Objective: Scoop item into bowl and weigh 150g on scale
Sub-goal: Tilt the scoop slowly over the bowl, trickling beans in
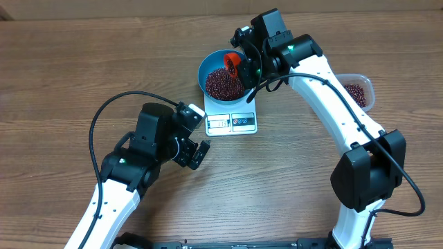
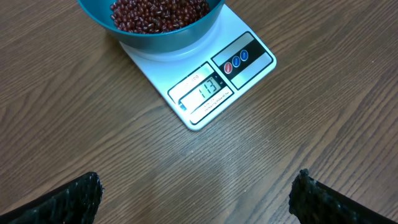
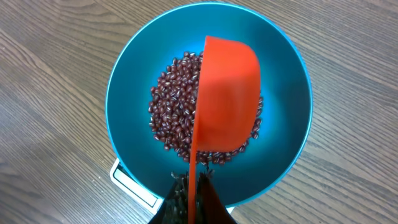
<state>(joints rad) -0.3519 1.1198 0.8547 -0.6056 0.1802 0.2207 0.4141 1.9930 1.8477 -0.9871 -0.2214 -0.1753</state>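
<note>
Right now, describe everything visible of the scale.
The scale is a small, flat, white rectangular slab, plastic-looking, lying level on the wooden table. One edge carries a display reading 113 and red and blue buttons. The blue bowl of beans sits on it, covering most of its top. Nothing else touches it.

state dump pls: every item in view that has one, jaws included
bowl: sits on scale, partly filled.
beans: heaped in bowl, more in clear tub.
scale: on, display reads 113.
scoop: tilted over bowl, held.
clear tub: uncovered, some beans inside.
left gripper: jaws open, empty, over table.
right gripper: jaws shut on scoop.
</note>
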